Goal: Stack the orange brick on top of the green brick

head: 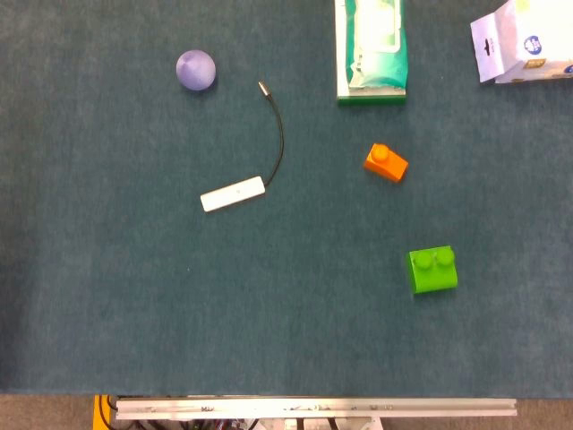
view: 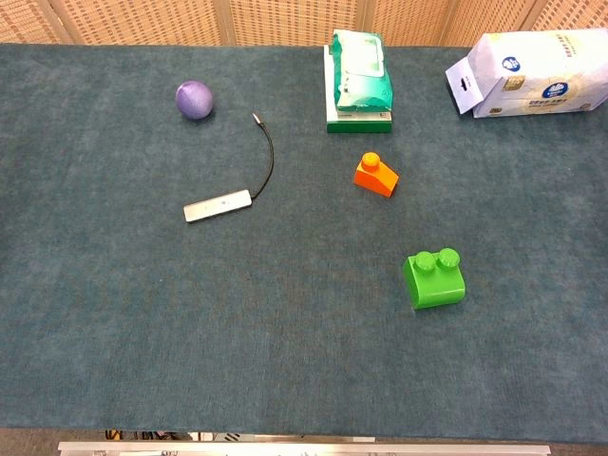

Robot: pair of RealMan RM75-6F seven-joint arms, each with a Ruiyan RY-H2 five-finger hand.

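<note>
Neither hand appears in the head view or the chest view, so the state of the fingers cannot be told; nothing on the table is held. The orange brick [head: 386,162] lies free on the dark teal table cover [head: 134,313], right of centre and toward the far half, with one stud up and a sloped face falling to its right, set at a slight angle to the table edge. The green brick [head: 433,270] stands nearer the robot and a little further right, well apart from the orange one, two studs up and also slightly turned. Judgement: the task is not begun, and both bricks sit within what is likely the right arm's side, so that hand seems the natural one to use. The two pieces differ in heading, so the orange brick will probably need turning before its underside meets the green studs; its sloped face leaves less flat surface for a pinch, a possible slip risk. Other items stand clear of the direct path between the bricks: a purple ball [head: 195,70] at far left, a white dongle with a black cable [head: 235,193] left of centre, a pack of wet wipes [head: 371,47] at the far edge beyond the orange brick, and a white bag [head: 524,43] at far right.
</note>
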